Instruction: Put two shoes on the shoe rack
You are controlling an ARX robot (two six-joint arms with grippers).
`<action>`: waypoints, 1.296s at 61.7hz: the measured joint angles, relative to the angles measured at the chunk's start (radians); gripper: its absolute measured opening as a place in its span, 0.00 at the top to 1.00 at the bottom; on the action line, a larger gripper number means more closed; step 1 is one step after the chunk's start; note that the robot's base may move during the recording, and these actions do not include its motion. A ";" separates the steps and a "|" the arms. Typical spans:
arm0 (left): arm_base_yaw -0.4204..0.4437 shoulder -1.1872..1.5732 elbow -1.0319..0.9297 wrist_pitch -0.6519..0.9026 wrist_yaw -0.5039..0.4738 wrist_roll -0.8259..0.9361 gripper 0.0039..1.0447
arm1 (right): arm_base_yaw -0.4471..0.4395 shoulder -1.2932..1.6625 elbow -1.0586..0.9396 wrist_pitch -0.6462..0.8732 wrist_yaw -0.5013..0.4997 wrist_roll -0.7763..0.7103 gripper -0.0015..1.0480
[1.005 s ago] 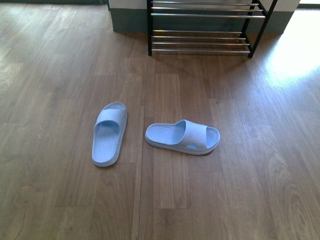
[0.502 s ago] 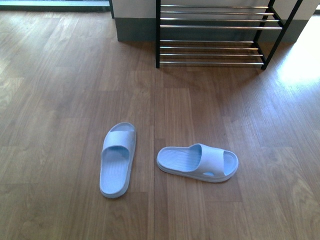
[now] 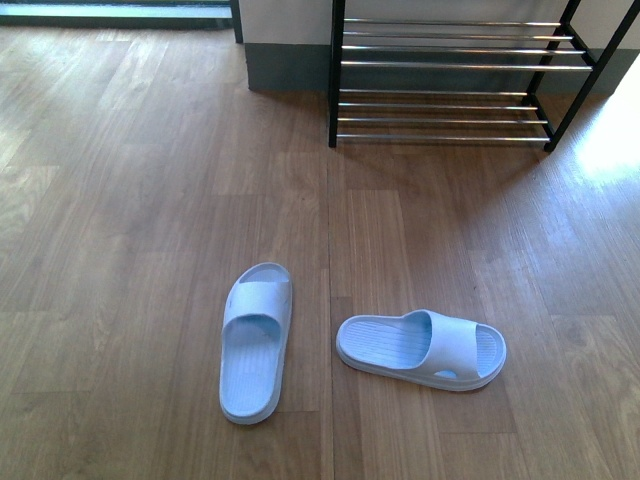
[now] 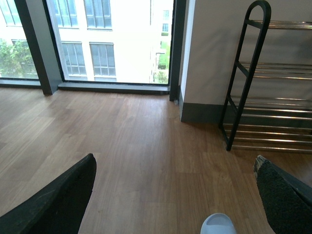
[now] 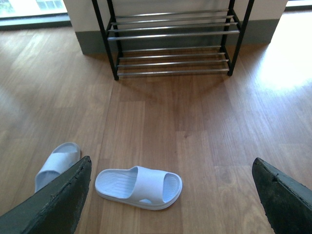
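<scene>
Two floor (image 3: 120, 200) items, L slide (image 3: 256, 340) & R slide (image 3: 421, 347); rack (image 3: 440, 65) at 1 o'clock; L gripper (image 4: 174, 163), R gripper (image 5: 171, 165) splayed, empty.

The front camera looks down at the wood floor (image 3: 150, 200). The left slide (image 3: 256, 340) and right slide (image 3: 420, 347) are near it, and the shoe rack (image 3: 450, 80) is far. The left wrist camera looks more level, across to a window (image 4: 97, 39) and the rack's end. The right wrist camera faces the rack's front. All three see the rack
</scene>
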 joint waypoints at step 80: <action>0.000 0.000 0.000 0.000 0.000 0.000 0.09 | 0.198 2.380 1.172 0.126 0.214 0.560 0.09</action>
